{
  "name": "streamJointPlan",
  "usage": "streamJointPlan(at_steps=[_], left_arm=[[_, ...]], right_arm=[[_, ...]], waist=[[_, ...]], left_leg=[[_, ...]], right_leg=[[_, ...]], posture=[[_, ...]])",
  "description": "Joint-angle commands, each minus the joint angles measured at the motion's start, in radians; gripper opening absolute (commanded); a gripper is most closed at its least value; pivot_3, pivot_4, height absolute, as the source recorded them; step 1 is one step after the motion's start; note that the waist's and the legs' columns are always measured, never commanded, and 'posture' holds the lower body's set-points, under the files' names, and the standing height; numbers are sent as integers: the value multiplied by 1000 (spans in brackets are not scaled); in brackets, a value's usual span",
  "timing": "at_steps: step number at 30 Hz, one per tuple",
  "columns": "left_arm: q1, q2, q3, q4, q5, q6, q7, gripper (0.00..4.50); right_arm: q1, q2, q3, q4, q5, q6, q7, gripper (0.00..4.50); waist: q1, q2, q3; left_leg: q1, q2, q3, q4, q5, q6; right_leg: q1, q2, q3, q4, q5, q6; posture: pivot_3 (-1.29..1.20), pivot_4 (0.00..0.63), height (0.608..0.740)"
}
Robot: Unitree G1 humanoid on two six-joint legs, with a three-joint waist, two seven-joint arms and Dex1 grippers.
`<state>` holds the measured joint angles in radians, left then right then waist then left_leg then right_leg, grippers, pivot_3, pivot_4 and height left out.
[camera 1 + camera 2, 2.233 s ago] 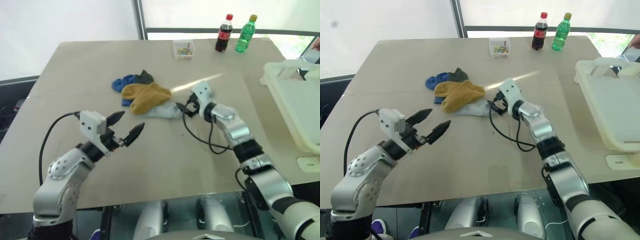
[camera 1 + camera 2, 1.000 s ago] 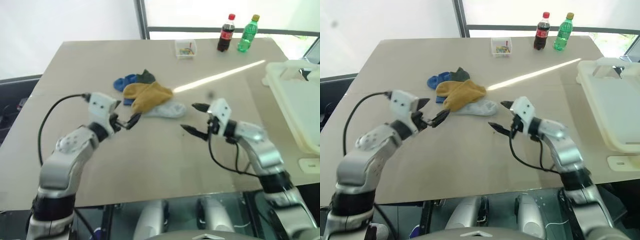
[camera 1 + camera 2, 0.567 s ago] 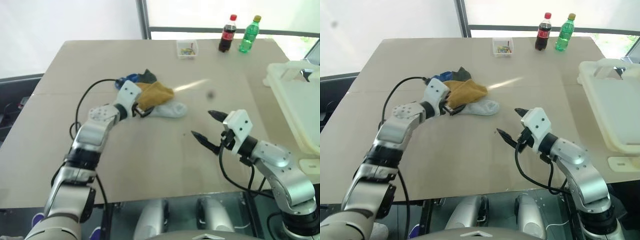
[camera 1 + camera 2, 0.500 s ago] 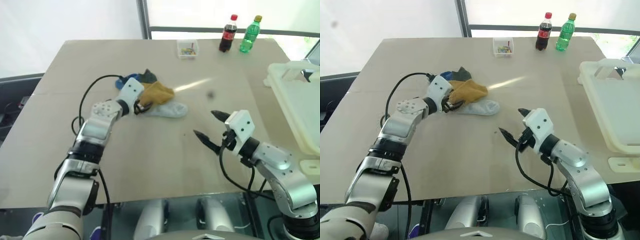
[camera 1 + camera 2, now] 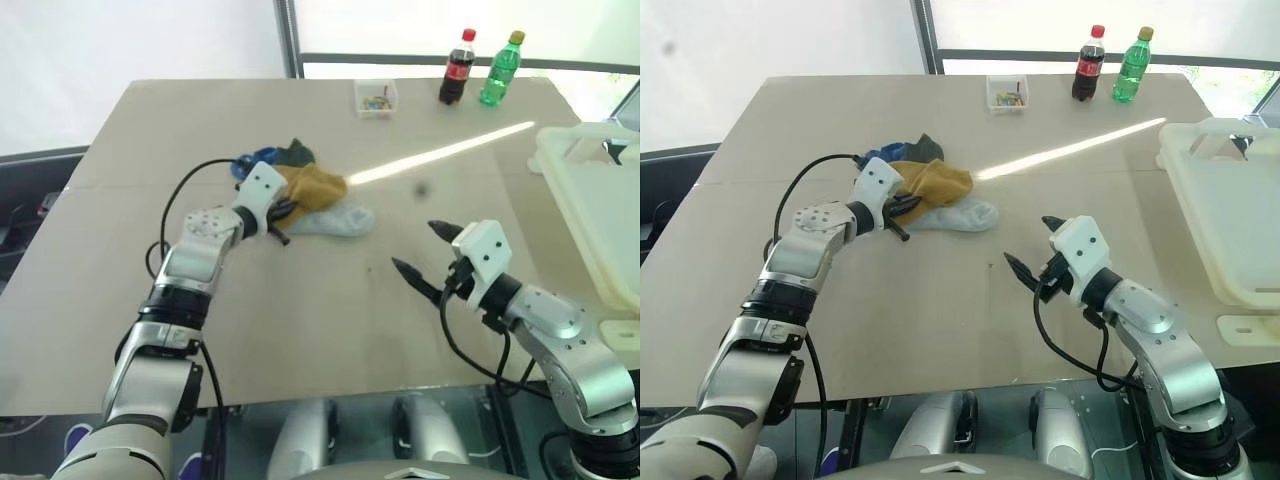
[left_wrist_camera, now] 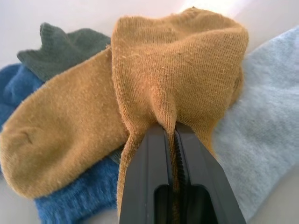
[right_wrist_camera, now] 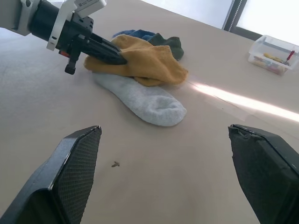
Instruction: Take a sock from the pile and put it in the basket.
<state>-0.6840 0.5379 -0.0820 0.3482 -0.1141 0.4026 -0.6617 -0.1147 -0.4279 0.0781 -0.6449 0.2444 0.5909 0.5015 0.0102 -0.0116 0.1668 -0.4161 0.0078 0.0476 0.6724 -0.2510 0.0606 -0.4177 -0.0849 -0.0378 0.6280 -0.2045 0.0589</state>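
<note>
Pinching a fold of the mustard yellow fabric sock (image 6: 177, 79), the left gripper (image 6: 170, 135) has its two black fingers pressed together with the knit bunched between their tips. That sock lies on top of the small loose heap of short socks (image 5: 300, 185) on the tan table top (image 5: 300, 330). Just beside the closed fingers on one side lies a second mustard sock (image 6: 60, 135), with a blue sock (image 6: 74, 200) beneath it and a dark green sock (image 6: 70, 46) beyond it. On the other side of the fingers, a pale grey-white sock (image 6: 266, 130) lies flat, partly under the gripped one.

The right gripper (image 5: 1032, 248) hangs above bare table, well apart from the heap, its fingers spread wide and holding nothing. From its wrist view the heap lies ahead of it, with the left gripper (image 7: 100, 52) clamped on the yellow sock's edge.

The large white plastic rectangular basket (image 5: 1225, 200) stands at the table's right edge, off to the right of the open gripper and far from the socks. Beyond both grippers, near the far edge of the table, stand a small clear plastic box (image 5: 375, 97), a dark cola bottle with a red cap (image 5: 456, 67) and a green plastic bottle with a yellow cap (image 5: 498, 68).
</note>
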Motion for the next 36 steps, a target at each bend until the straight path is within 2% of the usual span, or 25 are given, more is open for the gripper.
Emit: streamJointPlan(at_steps=[1,9,14,19,26,30,36], left_arm=[[26,11,74,-132,-93,72,-54,17],[197,148,142,-424,-315,239,-294,17],[226,171,123,-449,-300,259,-281,17],[207,108,77,-354,-167,235,-102,17],[66,-64,23,-60,-3,68,123,17],[-16,-133,44,62,7,-18,158,17],[-99,-144,70,187,27,-93,201,17]], right_arm=[[-25,-8,-22,-5,17,-32,11,4500],[-37,-38,-41,11,53,-30,52,4500],[-37,-60,-51,15,69,-29,67,4500],[-39,-76,-53,23,84,-28,79,4500],[-50,-75,-42,47,82,-40,78,4500],[-62,-73,-33,60,77,-46,76,4500],[-69,-70,-21,68,73,-55,75,4500]], waist=[[-1,0,0],[-8,0,0],[4,0,0],[4,0,0],[7,-1,-1],[4,-1,-1],[3,-1,-1]], left_leg=[[0,0,0,0,0,0],[0,1,0,0,0,0],[0,1,0,0,0,0],[0,1,0,1,0,0],[1,0,-1,4,-2,4],[1,-1,-2,6,-3,5],[1,-1,-1,7,-3,5]], right_leg=[[0,0,0,0,0,0],[0,0,0,0,0,0],[0,0,0,0,0,0],[1,0,0,0,0,0],[3,0,-1,1,0,0],[4,0,-1,2,0,0],[3,0,-1,4,0,0]], posture=[[0,150,732],[0,150,732],[0,150,732],[0,150,732],[0,150,732],[0,150,732],[0,150,732]])
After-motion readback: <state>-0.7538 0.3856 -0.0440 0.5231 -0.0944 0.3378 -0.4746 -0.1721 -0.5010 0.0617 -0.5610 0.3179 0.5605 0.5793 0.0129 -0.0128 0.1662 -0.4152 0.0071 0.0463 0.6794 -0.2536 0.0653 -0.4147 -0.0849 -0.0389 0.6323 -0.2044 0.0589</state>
